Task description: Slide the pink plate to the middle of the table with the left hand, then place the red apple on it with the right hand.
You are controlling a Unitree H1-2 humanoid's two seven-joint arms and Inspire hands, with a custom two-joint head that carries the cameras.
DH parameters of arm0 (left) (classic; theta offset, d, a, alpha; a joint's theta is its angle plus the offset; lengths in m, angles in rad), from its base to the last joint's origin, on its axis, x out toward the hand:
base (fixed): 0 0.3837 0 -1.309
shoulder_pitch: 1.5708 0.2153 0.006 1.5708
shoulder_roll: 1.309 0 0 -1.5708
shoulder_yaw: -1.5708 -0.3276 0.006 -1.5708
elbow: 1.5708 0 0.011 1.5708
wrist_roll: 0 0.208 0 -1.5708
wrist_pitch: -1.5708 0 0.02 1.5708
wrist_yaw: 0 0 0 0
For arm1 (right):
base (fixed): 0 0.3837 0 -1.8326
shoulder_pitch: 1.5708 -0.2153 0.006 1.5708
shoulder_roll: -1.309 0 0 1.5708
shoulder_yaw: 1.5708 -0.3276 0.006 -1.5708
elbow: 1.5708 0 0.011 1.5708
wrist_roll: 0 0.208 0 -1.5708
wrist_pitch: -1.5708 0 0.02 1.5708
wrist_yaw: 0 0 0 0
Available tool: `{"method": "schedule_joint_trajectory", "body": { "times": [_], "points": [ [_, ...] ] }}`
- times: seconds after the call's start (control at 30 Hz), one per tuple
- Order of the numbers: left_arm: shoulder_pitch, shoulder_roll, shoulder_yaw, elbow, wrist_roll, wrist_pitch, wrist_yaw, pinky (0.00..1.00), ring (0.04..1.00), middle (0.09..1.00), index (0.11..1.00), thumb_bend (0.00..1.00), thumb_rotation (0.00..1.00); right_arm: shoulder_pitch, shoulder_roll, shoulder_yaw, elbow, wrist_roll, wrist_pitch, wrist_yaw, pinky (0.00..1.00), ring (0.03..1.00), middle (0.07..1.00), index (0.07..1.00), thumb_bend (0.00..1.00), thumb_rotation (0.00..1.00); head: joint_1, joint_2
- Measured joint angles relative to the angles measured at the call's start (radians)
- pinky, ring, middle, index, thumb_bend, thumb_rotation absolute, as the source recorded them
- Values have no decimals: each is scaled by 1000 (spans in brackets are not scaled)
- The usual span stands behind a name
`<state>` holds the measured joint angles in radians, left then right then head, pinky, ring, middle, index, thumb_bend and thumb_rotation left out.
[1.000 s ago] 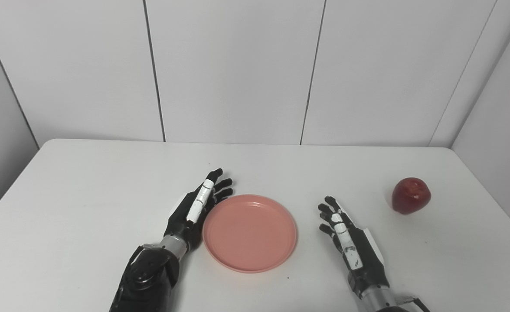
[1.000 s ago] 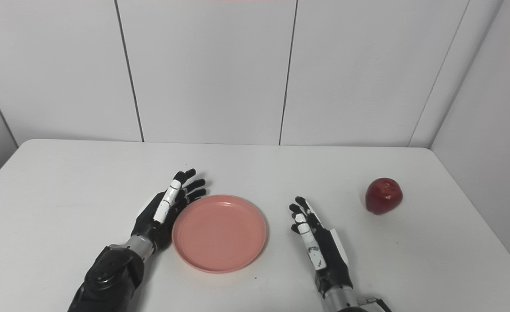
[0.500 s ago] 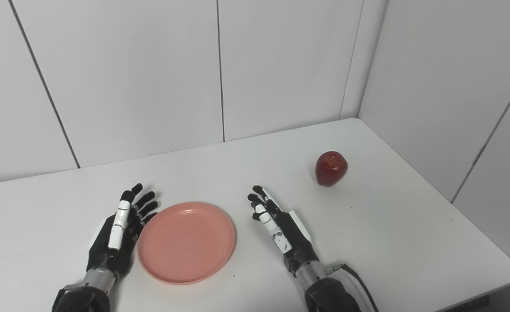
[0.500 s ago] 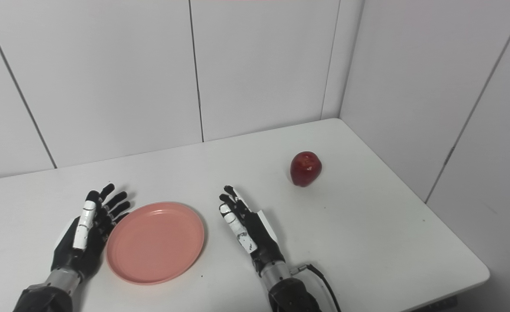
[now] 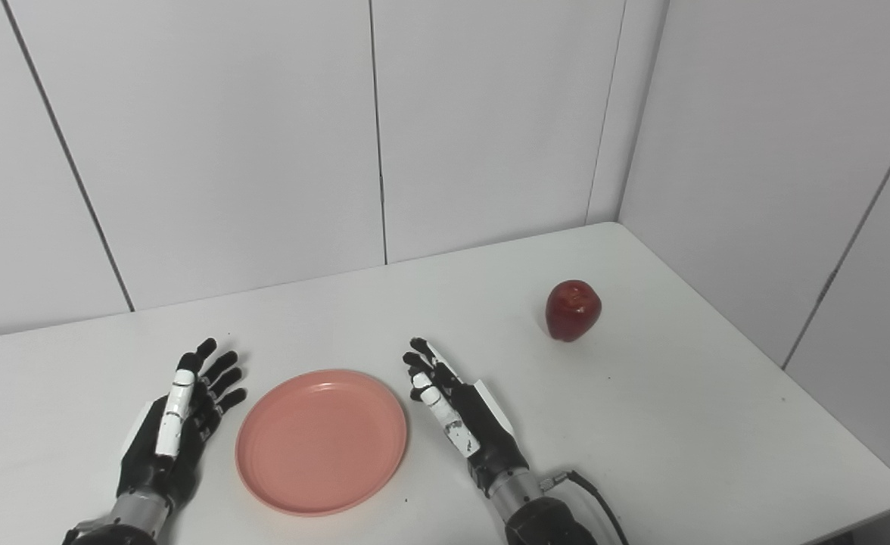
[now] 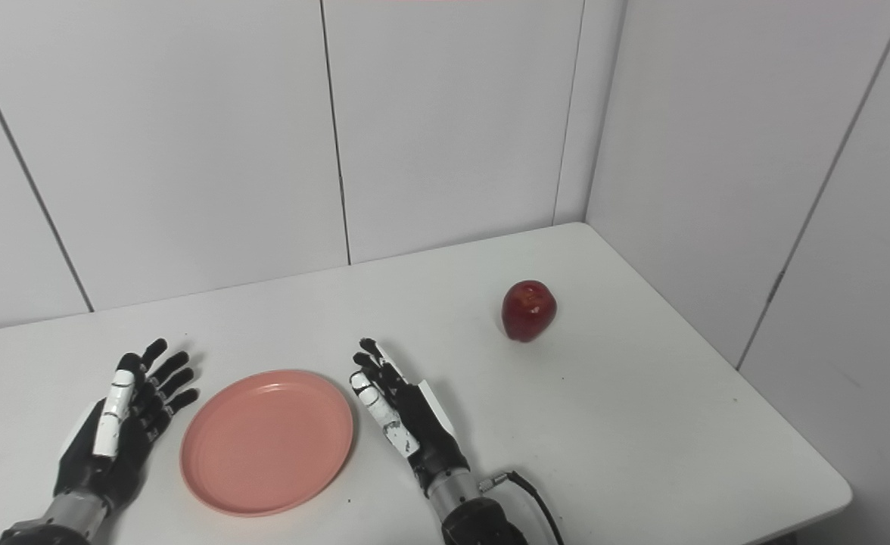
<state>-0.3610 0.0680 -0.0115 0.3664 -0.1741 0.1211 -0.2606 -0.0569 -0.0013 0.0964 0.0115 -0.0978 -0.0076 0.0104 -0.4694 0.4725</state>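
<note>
Right hand [image 5: 456, 412] lies low over the surface [image 5: 679, 424], fingers spread and straight, holding nothing; it sits just beside the plate's right rim, not touching it as far as can be seen. Left hand [image 5: 176, 420] mirrors it on the other side: fingers splayed, empty, a sliver of white showing between it and the plate [image 5: 322, 441]. Plate rests flat between the two hands, nothing on it, toward the near edge. Apple [image 5: 573, 309] stands upright on the surface, well apart from the right hand, out toward the far right corner by the wall. Judgement: with the plate lying free between the hands and the left hand clear of it, the slide looks done, though the left end of the surface is out of frame, so centring cannot be confirmed. The step in hand would then be the apple pick, not yet begun. Next move calls for the right hand to reach forward and right, open around the apple from the side or above, close firmly on it since it is round and smooth and likely to roll if nudged, then carry it back and set it on the plate.
</note>
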Motion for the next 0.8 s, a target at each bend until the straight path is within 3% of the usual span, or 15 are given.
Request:
{"method": "schedule_joint_trajectory", "body": {
  "times": [0.13, 0.37, 0.57, 0.63, 0.7, 0.8],
  "points": [
    [1, -4, 8, 2, -15, -3, -3, 983, 943, 936, 969, 570, 926, -6, -21, 32, 12, -87, -72, -16, 854, 905, 916, 944, 802, 989, 1, -5],
    [21, -10, 5, -30, -15, -3, -5, 965, 932, 928, 968, 571, 940, -4, -39, 104, -23, -444, -112, -196, 641, 753, 831, 893, 774, 905, 23, -8],
    [26, -10, 5, -37, -15, -3, -6, 961, 925, 921, 959, 587, 929, 39, -140, 75, -101, -673, -112, -273, 619, 744, 834, 900, 770, 946, 28, -8],
    [27, -8, 8, -36, -16, -3, -6, 975, 927, 919, 955, 582, 923, 40, -164, 51, -134, -710, -93, -275, 631, 759, 837, 898, 758, 899, 20, -11],
    [27, -9, 10, -34, -16, -3, -7, 983, 935, 927, 965, 580, 930, 31, -177, 34, -170, -739, -78, -269, 631, 765, 837, 903, 777, 763, 15, -17],
    [23, -9, 10, -28, -17, -3, -17, 982, 936, 929, 968, 582, 933, -9, -191, 25, -194, -782, -52, -249, 624, 761, 833, 900, 803, 679, 15, -18]
  ]
}}
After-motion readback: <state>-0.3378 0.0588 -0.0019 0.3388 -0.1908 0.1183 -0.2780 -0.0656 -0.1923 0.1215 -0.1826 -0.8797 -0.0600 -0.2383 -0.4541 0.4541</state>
